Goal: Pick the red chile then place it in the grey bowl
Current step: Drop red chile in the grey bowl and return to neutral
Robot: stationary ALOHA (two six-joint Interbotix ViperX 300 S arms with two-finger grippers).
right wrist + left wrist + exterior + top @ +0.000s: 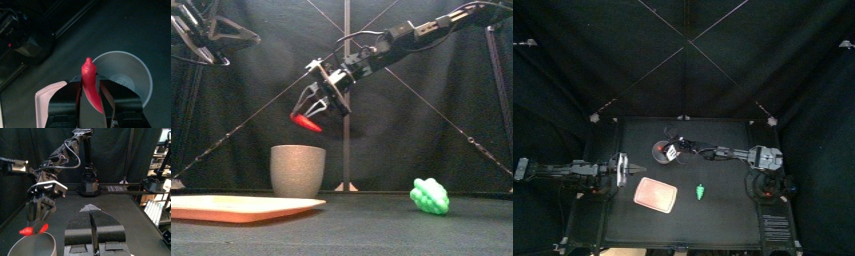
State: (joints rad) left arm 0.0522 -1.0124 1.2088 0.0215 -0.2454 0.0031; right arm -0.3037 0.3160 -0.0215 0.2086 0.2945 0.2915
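My right gripper (310,118) is shut on a red chile (306,123) and hangs in the air above the tall grey bowl (298,170). The right wrist view looks down past the chile (90,85) into the bowl's open mouth (127,75), with the chile pointing toward its rim. In the top view the right gripper (668,152) covers part of the grey bowl (657,149). The left wrist view shows the chile (30,231) just over the bowl's rim (33,247). My left gripper (93,223) is shut and rests at the table's left side (623,169).
A flat pink tray (656,194) lies on the table in front of the bowl, also seen as the pink tray (238,208) at front left. A green toy vegetable (702,190) lies right of the tray, shown near as the green toy (429,195).
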